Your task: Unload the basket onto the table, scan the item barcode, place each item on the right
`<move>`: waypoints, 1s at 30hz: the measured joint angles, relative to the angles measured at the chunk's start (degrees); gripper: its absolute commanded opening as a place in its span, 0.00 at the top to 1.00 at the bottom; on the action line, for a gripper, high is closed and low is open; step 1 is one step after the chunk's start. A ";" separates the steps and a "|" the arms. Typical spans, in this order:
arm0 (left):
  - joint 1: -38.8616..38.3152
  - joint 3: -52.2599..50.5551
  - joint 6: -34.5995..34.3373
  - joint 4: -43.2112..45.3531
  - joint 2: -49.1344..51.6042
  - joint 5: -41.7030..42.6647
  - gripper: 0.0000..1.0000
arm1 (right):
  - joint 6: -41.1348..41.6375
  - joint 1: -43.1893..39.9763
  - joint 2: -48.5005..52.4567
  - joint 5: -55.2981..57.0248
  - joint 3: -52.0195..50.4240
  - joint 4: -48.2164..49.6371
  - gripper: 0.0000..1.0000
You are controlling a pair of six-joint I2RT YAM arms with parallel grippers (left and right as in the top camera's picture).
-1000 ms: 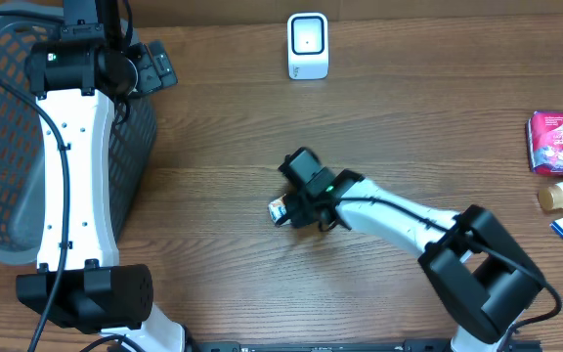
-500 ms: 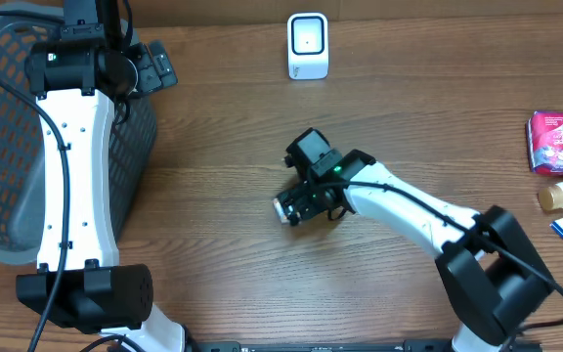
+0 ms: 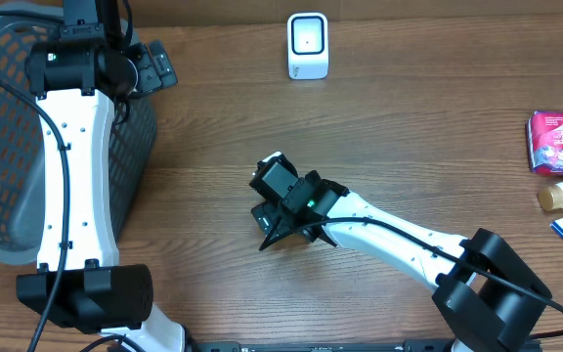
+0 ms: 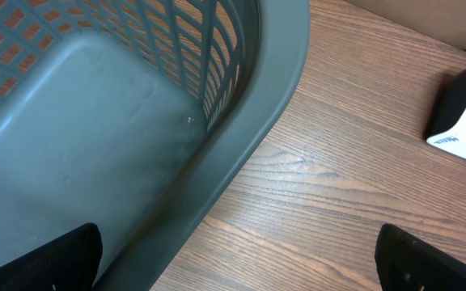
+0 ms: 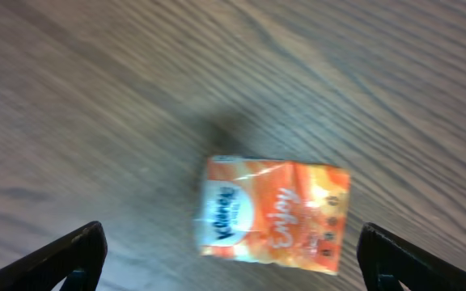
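Packet — one, orange — flat on table under spread right claw.

The orange packet shows blurred (small print unreadable).

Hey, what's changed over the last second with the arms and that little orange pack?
The right gripper opened and released the orange pack, which now lies on the table in front of its open jaws. The wrist shifted left in the overhead view. The left gripper, open at the basket rim, and the scanner stayed put.
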 measured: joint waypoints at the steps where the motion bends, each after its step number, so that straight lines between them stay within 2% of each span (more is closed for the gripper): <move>1: 0.00 0.00 0.00 -0.02 0.00 -0.02 0.00 | 0.26 -0.13 0.00 1.29 -0.52 0.44 0.00; 7: 0.00 0.00 0.00 0.00 -0.02 0.00 0.00 | 0.59 -1.22 0.00 3.56 -1.77 0.76 0.00; 30: 0.00 0.00 0.00 0.00 0.00 -0.02 0.00 | 3.13 -1.22 4.52 -0.74 -2.43 2.95 0.00</move>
